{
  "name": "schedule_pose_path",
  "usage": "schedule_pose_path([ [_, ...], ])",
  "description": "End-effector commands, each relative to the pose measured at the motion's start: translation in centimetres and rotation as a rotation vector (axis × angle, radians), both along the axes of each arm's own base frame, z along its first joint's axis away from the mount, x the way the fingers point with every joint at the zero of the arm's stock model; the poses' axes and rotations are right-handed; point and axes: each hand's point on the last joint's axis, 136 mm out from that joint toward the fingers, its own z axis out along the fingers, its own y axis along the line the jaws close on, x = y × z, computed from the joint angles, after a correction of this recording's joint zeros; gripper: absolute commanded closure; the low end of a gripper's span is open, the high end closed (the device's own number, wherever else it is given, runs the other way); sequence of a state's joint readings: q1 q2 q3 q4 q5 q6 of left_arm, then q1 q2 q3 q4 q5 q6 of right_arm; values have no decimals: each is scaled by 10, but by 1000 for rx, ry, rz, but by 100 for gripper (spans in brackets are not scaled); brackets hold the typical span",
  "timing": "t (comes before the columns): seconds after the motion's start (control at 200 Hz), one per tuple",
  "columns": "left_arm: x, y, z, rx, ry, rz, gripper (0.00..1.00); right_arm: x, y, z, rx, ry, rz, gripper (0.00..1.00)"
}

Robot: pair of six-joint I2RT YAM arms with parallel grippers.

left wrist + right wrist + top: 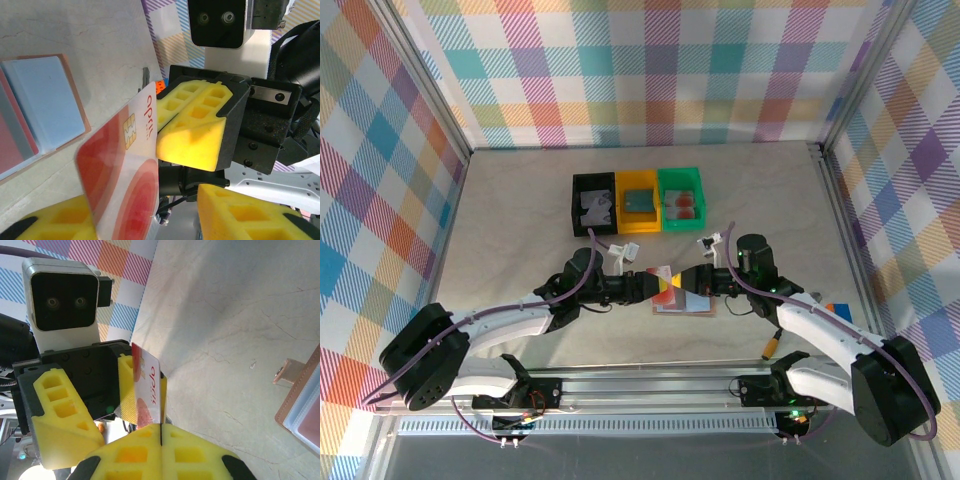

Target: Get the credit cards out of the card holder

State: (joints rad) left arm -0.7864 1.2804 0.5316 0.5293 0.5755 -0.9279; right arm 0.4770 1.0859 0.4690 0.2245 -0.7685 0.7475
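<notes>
Credit card: the credit card (125,175) hangs in the air between the two pincers, just above the card holder and clear of its pockets. It has a pale face, red-orange round spots and a gold chip.
Writing: one red lowercase word sits beside the chip and seems to read "april". The tiny line under it is too small to read.
Right pincer: the right pincer (161,432) has its yellow foam pads pressed together on one edge of the card. This holds the card upright and offers its free end.
Left pincer: the left pincer (656,287) faces it with pads apart. The card's free end stands in the gap, close to one pad. This looks like a hand-over, with the card not yet clamped.
Card holder: the card holder (688,303) lies open on the bench (520,220), directly below the meeting point. A grey-blue pocket shows, with a reddish card beside it, so more seems left inside.
Bins: the black bin (593,203), yellow bin (638,202) and green bin (680,200) stand in a row farther back. Each has something small inside, so they are probably where the cards go.
</notes>
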Motion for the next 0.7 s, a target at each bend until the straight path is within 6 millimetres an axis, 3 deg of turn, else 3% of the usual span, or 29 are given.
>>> schedule_pose_path([
  [0.0, -1, 3, 13, -29, -46, -3, 60, 2, 4, 10, 18, -46, 19, 100],
  [0.695, 0, 7, 9, -5, -52, 14, 87, 1, 3, 11, 18, -46, 19, 100],
])
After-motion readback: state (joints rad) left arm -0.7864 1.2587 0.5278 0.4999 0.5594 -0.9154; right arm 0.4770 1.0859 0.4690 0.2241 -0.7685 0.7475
